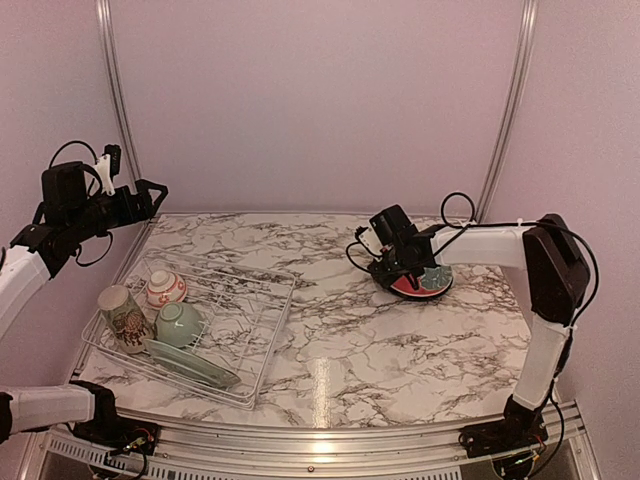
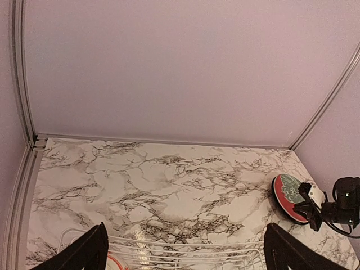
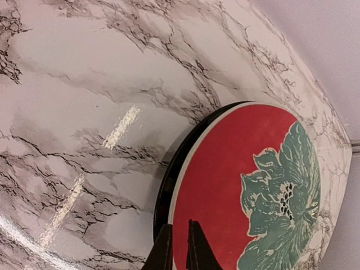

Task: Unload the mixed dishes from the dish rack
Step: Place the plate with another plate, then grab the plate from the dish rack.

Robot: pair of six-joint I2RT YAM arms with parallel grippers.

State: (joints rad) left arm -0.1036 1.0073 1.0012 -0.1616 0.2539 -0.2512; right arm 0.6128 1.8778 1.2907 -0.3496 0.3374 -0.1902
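Note:
The white wire dish rack lies at the table's left front. It holds a cream leafy-print mug, a small red-and-white bowl, a pale green bowl and a pale green plate. The large black plate, red inside with a green flower, rests on the marble at right. My right gripper is nearly shut over its rim, just starting to open and holding nothing. My left gripper is open and empty, high above the rack's far end.
The marble table is fenced by pale walls and metal corner posts. The left wrist view shows the rack's far edge, the plate and the right gripper at far right.

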